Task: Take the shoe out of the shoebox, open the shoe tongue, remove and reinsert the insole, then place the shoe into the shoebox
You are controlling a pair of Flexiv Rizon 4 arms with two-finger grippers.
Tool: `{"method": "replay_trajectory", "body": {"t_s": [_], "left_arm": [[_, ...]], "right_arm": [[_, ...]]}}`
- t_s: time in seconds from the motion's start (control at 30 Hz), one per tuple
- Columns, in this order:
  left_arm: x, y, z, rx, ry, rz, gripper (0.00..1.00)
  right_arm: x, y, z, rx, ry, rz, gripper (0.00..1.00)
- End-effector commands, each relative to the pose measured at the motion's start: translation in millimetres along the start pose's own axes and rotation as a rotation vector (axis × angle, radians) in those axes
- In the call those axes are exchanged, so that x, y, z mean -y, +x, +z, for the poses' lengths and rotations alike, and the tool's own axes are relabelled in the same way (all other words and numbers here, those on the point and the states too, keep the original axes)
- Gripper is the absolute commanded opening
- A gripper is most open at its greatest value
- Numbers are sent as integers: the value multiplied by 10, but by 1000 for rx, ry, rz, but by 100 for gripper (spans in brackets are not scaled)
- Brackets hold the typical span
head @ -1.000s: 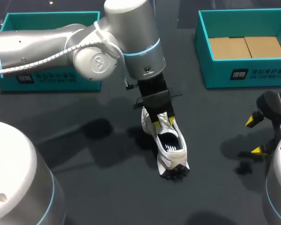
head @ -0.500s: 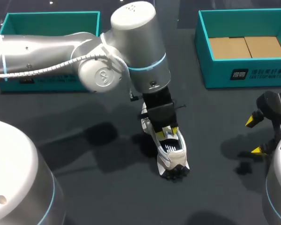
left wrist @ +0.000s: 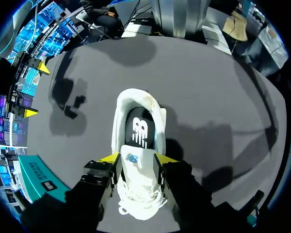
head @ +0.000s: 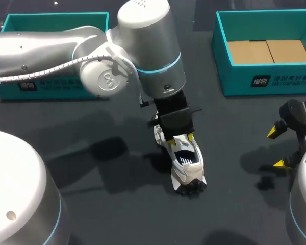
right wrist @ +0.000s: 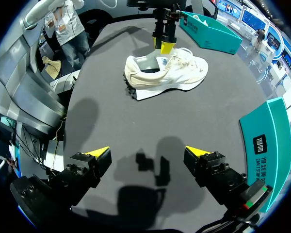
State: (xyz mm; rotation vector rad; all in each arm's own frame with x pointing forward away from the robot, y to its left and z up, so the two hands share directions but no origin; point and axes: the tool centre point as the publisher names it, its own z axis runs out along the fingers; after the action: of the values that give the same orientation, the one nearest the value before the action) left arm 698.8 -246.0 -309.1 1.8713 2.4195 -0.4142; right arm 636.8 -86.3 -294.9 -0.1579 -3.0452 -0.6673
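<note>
- Head view takes in the dark surface (head: 117,214), which carries everything and bears soft shadows of both arms.
- Left arm (head: 143,46) comes in from its side and reaches over the middle of the surface, its wrist pointing down onto the shoe.
- Right arm (head: 303,204) stands at its own edge, well apart from the shoe.
- Right teal box (head: 275,81) sits at the far right of the surface, open, with a brown cardboard floor showing inside.
- Left teal box (head: 51,87) sits at the far left, partly hidden behind the left arm.
- White shoe (head: 187,166) stands upright on its sole on the bare surface between the two boxes and outside both. Its heel points toward the robot and its toe lies under the left arm's wrist.
- Left tool (head: 179,139) sits directly over the shoe's lacing. In the left wrist view the left tool (left wrist: 137,158) is clamped on the tongue (left wrist: 135,162), one yellow tip against each side of it.
- Right tool (right wrist: 146,151) hovers over bare surface with its fingers wide apart and nothing between them; the shoe (right wrist: 174,73) lies well ahead of it.
- Black insole (left wrist: 139,128) shows inside the shoe's opening, just ahead of the left tool, ringed by the white heel collar.
</note>
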Motion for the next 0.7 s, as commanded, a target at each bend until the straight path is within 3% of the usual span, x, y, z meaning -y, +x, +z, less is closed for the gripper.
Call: {"method": "replay_trajectory", "body": {"t_s": [0.03,0.43,0.57,0.63,0.7], "left_arm": [[35,18,-436,-40,13,-77,100],[35,18,-436,-40,13,-77,100],[164,111,-495,-63,-10,-369,100],[217,105,-562,1,-120,-709,100],[217,105,-562,1,-120,-709,100]], "right_arm": [[-3,20,2,4,3,1,100],[-3,20,2,4,3,1,100],[-3,20,2,4,3,1,100],[-3,20,2,4,3,1,100],[-3,20,2,4,3,1,100]]}}
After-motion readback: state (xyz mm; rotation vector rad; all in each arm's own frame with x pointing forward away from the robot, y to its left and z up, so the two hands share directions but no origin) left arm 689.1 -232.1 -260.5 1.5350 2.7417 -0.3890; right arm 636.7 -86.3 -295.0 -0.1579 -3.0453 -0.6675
